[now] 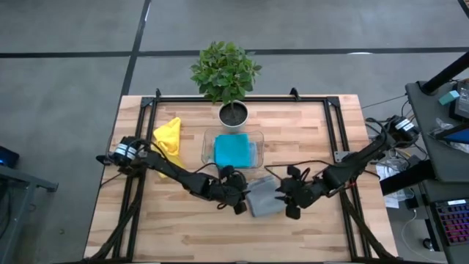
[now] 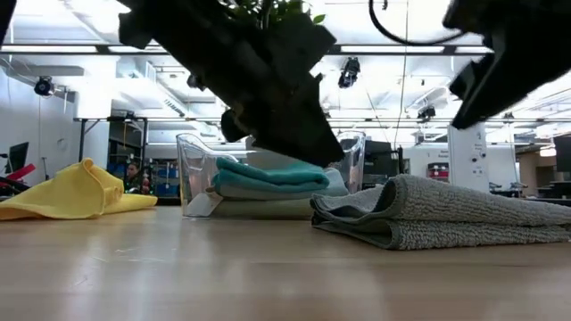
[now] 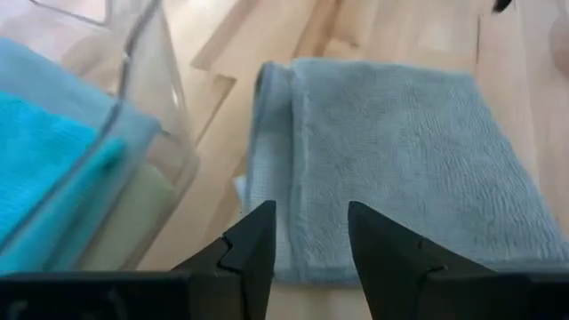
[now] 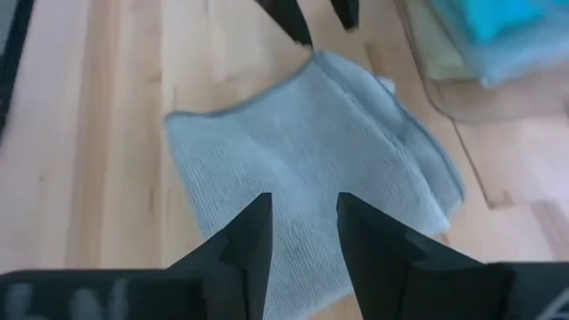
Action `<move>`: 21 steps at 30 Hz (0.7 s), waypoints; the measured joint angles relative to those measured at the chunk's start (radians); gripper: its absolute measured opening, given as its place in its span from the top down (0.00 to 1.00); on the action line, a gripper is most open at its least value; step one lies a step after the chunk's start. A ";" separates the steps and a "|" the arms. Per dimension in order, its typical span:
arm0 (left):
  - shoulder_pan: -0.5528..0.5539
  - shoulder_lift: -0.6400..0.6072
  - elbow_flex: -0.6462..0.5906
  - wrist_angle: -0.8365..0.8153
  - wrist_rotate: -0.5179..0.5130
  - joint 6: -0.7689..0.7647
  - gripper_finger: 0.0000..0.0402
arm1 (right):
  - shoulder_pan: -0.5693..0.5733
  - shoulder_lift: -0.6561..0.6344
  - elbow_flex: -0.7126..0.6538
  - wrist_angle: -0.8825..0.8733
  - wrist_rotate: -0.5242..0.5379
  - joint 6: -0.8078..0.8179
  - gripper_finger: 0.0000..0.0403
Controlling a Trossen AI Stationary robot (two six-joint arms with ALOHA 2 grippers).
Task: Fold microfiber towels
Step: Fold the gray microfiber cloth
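Because the grey towel point(image 1: 262, 198) already lies folded on the desk point(image 1: 308, 139), with its layers stacked and one fold line visible across its top, both arms hang just above it and neither one grips it. The left gripper point(image 3: 307, 244) is over the edge of the cloth nearest the clear plastic tray point(image 1: 208, 139), and its jaws stand partly apart with nothing between them; the towel is seen through the gap. The right gripper point(image 4: 302, 236) hovers over the opposite side of the same towel, and its jaws also stand apart and hold nothing. I judge that this fold is finished or nearly so, and that the two grippers are placed at opposite edges so that they can either press the fold flat or lift the towel together toward the tray.

The tray stands just beside the grey towel, in front of the potted plant point(image 1: 226, 73), and it already contains folded towels stacked one on another, with the teal towel point(image 1: 234, 149) on top. Paler cloths lie under it, but their colours I cannot tell exactly. The yellow towel point(image 1: 170, 139) lies crumpled near the left arm's base, well apart from the tray, so it seems to be waiting its turn.
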 joint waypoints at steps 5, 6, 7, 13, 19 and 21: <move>0.011 0.033 0.001 0.005 0.017 -0.001 0.68 | 0.000 -0.036 -0.101 0.070 0.021 0.056 0.71; 0.012 0.043 0.000 0.018 0.034 0.000 0.68 | 0.000 -0.037 -0.117 0.095 0.028 0.066 0.71; 0.012 0.052 0.000 0.033 0.050 0.000 0.68 | -0.003 -0.036 -0.134 0.123 0.028 0.074 0.71; 0.012 0.079 0.002 0.044 0.085 0.000 0.69 | -0.044 -0.009 -0.221 0.274 0.031 0.063 0.71; 0.013 0.077 0.002 0.043 0.082 0.030 0.79 | -0.132 0.022 -0.250 0.346 0.034 -0.020 0.71; 0.015 0.077 0.002 0.017 0.080 0.027 0.86 | -0.162 0.035 -0.250 0.356 0.039 -0.060 0.73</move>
